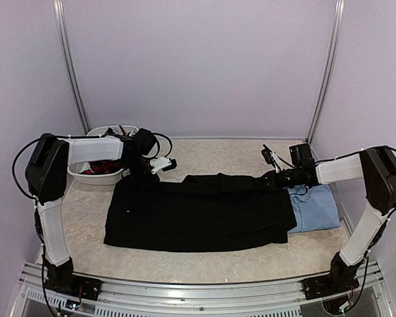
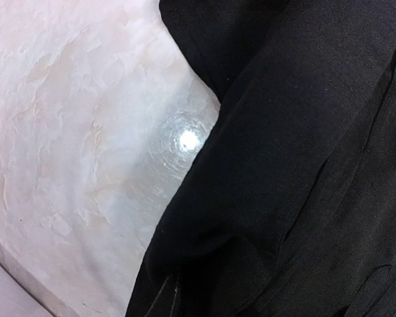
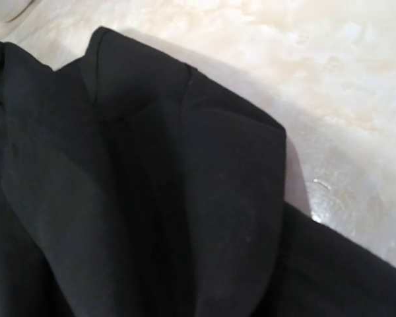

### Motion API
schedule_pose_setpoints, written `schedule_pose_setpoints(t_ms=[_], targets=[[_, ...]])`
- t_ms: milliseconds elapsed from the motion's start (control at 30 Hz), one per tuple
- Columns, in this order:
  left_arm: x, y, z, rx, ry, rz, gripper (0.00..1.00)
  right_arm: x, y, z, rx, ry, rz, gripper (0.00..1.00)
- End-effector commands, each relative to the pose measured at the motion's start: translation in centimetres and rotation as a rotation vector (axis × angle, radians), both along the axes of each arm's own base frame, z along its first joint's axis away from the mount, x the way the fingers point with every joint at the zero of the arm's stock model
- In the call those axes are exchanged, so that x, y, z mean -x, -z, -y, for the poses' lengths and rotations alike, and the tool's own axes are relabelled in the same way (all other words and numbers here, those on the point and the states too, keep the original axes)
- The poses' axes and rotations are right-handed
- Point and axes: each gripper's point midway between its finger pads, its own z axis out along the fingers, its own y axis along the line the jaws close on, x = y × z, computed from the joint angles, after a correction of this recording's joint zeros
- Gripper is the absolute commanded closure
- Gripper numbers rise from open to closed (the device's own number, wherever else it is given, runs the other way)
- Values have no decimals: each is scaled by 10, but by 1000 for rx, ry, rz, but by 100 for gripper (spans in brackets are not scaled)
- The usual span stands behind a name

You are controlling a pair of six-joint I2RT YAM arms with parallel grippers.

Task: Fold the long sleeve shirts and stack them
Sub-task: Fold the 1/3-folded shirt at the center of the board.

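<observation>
Fingers first: the right fingers (image 1: 277, 178) are pressed together and are judged to be pinching the far right edge of the black shirt (image 1: 198, 214), since dark cloth is seen bunched close under the right wrist camera. The left fingers (image 1: 144, 177) are set at the far left corner of the same shirt. Whether they are spread or closed cannot be told, as they are hidden by black cloth in the left wrist view.

Nearest, both arm bases are fixed at the near rail. The lower links are raised steeply and the forearms are turned inward, nearly level, so that each wrist is held over the shirt's far edge from its own side.

The black shirt is spread flat across the middle of the surface (image 1: 211, 153), with its long side running left to right. Its right end is laid over part of the light blue shirt (image 1: 317, 208), which lies compact and is judged to be already folded.

The right hand's hold on the far edge is judged to suit a fold of that edge toward the near side.

At far left, a white basket (image 1: 96, 177) with red contents is noted beside the left forearm.
</observation>
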Motion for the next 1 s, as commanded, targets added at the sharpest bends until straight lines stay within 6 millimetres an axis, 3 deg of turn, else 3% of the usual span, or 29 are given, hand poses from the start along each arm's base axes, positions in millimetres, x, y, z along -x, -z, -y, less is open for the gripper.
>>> schedule_pose_setpoints(t_ms=[0, 400, 833, 867, 900, 933, 967], targets=[[11, -16, -2, -33, 0, 29, 79, 10, -6, 1, 3, 3, -8, 100], [35, 5, -15, -132, -30, -59, 70, 22, 2, 2, 3, 9, -38, 100], [46, -23, -3, -84, -25, -31, 52, 30, 6, 0, 24, 4, -47, 100], [47, -25, -3, -84, -31, -28, 45, 30, 6, 0, 26, 4, -46, 100], [47, -26, -4, -84, -35, -31, 16, 29, 5, 0, 29, 3, -44, 100], [48, -27, -4, -83, -40, -28, 3, 29, 4, 0, 32, 4, -41, 100], [48, -28, -6, -85, -43, -26, 1, 28, 4, 0, 33, 5, -39, 100]])
